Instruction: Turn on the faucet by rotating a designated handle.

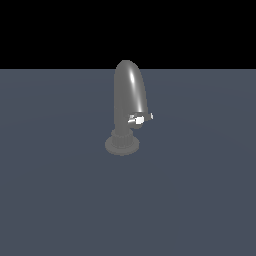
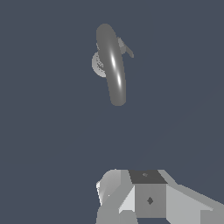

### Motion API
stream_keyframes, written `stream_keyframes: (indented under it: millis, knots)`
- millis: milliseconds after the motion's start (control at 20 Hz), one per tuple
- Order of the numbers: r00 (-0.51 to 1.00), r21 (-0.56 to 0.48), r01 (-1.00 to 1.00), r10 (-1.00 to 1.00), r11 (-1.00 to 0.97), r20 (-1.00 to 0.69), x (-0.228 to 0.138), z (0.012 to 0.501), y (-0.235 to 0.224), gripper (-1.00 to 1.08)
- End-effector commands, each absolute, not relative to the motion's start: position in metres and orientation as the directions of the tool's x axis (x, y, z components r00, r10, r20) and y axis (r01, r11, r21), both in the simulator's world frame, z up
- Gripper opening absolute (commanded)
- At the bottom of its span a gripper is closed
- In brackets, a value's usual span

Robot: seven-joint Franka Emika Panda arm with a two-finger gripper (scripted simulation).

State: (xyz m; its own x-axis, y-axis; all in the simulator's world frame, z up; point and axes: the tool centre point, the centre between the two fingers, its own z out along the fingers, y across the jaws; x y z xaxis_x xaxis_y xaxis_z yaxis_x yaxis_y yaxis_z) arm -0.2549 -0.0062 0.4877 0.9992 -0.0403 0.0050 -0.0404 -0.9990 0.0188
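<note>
The dark grey faucet point(image 1: 129, 95) stands upright on its ribbed round base in the middle of the flat grey floor. The small silver-white handle point(image 1: 140, 119) sticks out low on its side, toward the exterior view's right. In the wrist view I look down on the faucet point(image 2: 113, 65) from above, and the handle point(image 2: 126, 48) shows as a short stub beside the spout. Parts of my gripper point(image 2: 131, 192) show at the picture's edge, well apart from the faucet and touching nothing. Its jaws are not clear enough to tell open from shut. The arm is out of the exterior view.
The flat grey floor point(image 1: 60, 190) stretches all around the faucet. No other objects show in either view.
</note>
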Motion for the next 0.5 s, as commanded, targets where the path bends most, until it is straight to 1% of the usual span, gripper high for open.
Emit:
stream_keyframes:
  millis: [0, 450]
  knots:
    - [0.999, 0.019, -0.04, -0.04, -0.999, 0.005, -0.2549, 0.4877, -0.0062, -1.0]
    - [0.998, 0.01, -0.064, -0.065, -0.998, -0.027, -0.2456, 0.4878, -0.0034, -1.0]
